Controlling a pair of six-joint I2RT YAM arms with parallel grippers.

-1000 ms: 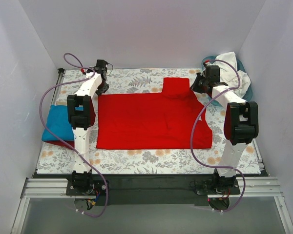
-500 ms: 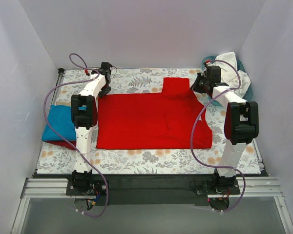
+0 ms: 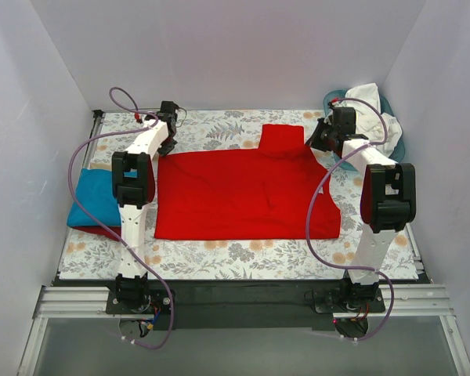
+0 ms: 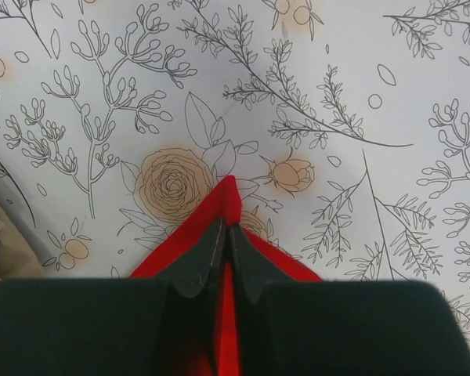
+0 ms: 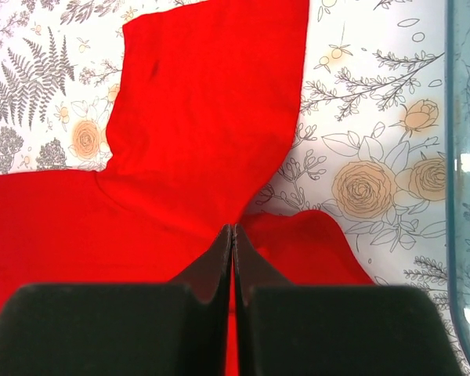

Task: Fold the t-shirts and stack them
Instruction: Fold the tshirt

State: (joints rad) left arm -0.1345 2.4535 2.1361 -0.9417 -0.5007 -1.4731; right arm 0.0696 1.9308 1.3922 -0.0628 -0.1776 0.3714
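Note:
A bright red t-shirt lies spread flat across the middle of the floral table cloth, one sleeve sticking out at the far side. My left gripper is at its far left corner, low on the table, shut on a point of red cloth. My right gripper is at its far right corner, shut on red cloth beside the sleeve. A folded turquoise t-shirt lies at the left edge. White t-shirts are heaped at the far right.
The teal plastic basket holding the white shirts stands at the far right corner; its rim shows just right of my right gripper. A strip of red shows under the turquoise shirt. White walls enclose the table on three sides.
My left gripper has come down slightly at the shirt's far left corner. The right gripper has barely moved. The shirt lies much the same.

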